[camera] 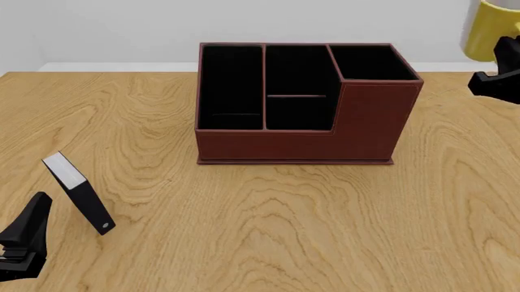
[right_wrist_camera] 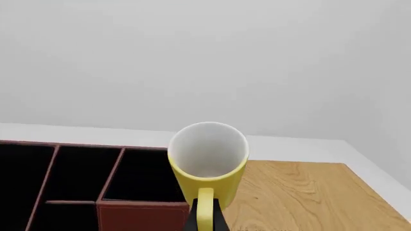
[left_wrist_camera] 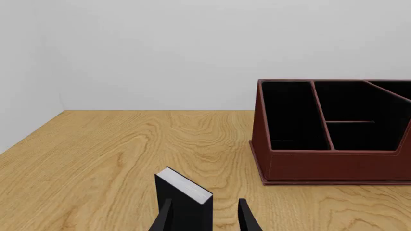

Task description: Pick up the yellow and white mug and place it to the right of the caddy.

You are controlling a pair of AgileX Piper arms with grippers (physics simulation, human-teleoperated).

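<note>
Right pincer [right_wrist_camera: 205,222] closed on the handle of the glossy yellow, white-lined mug [right_wrist_camera: 207,156], held aloft right of the reddish-brown rectangular caddy [camera: 296,141], whose four black compartments hold nothing. Left pincer [left_wrist_camera: 205,216] parted, straddling a thin black-and-white slab [camera: 80,192] on the wooden table [camera: 284,225].

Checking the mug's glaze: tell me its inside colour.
White inside the yellow and white mug; the right wrist view shows it best.

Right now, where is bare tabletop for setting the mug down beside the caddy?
The bare table right of the caddy, out to the table's edge, is free. The yellow and white mug hangs above it in the right gripper. The front-left corner is crowded: black and white slab, left gripper.
</note>
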